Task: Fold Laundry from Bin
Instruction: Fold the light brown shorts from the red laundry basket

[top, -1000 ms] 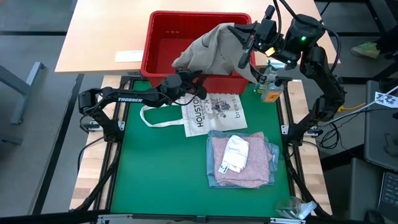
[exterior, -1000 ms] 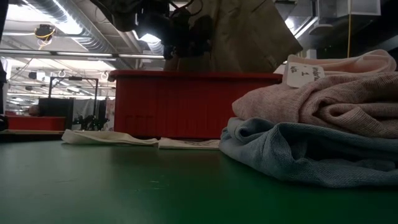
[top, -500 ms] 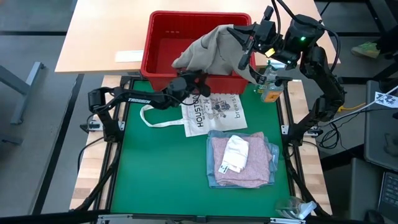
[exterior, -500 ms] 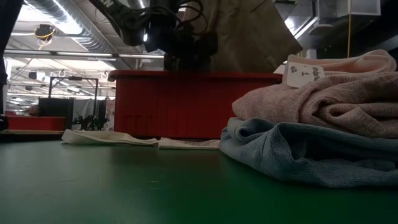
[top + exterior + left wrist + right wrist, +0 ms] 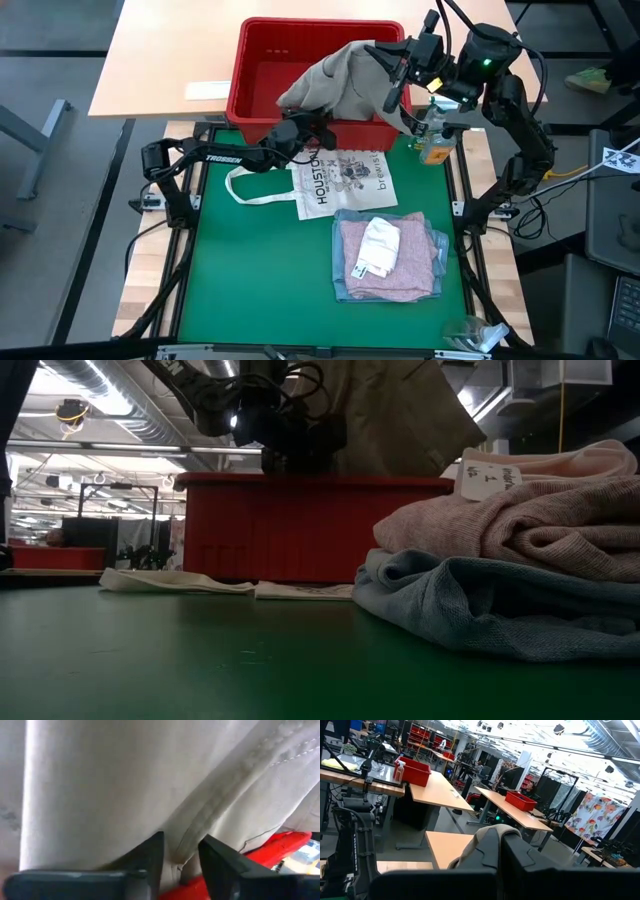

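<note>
Two arms work one khaki-grey garment (image 5: 335, 85) at the far side of the green table (image 5: 250, 280). Largest in play is the red bin (image 5: 262, 62), standing past the table's far edge; the garment hangs out of it and over its near rim, lifted at its right end. Nearer on the table lies the white tote bag (image 5: 335, 180), and nearer again, toward the right, the folded stack (image 5: 388, 258) of pink and light blue pieces with a white one on top.

The right gripper (image 5: 392, 70) holds the garment's upper corner above the bin's right side, its fingers clamped tight on the cloth, and has not shifted over the last second. The change is all on the left: a second ago the left gripper (image 5: 312, 130) sat at much the same spot by the bin's near rim with its fingers spread wider; its fingers (image 5: 150, 857) have since narrowed around a seamed fold of the cloth. They are not yet fully closed, so I judge the pinch still forming.

That suggests a second grip point is being taken, so the piece can be drawn out and spread for folding.
</note>
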`<state>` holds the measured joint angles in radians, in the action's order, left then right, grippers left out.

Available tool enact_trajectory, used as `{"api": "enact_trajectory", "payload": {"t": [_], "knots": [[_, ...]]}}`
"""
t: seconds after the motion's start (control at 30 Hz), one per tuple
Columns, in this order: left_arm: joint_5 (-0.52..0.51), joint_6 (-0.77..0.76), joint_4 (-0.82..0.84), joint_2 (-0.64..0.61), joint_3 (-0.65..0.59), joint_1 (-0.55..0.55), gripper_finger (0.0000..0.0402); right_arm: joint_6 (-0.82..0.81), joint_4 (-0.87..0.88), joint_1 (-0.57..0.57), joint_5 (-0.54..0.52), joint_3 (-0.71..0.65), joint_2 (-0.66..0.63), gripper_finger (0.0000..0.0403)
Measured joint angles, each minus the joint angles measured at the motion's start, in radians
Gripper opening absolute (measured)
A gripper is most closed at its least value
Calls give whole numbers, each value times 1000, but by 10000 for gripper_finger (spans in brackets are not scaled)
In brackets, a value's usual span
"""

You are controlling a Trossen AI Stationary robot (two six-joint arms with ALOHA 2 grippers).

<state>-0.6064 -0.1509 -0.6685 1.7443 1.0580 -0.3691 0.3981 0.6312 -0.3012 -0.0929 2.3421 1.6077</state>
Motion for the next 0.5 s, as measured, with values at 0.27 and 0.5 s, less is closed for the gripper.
{"api": "enact_trajectory", "payload": {"t": [0.27, 0.5], "knots": [[45, 3, 6, -13, 0, 13, 8, 4, 0, 0, -36, 0, 0, 3], [50, 12, 42, -161, 0, 57, 2, 86, -1, 0, -175, 0, 0, 6]]}}
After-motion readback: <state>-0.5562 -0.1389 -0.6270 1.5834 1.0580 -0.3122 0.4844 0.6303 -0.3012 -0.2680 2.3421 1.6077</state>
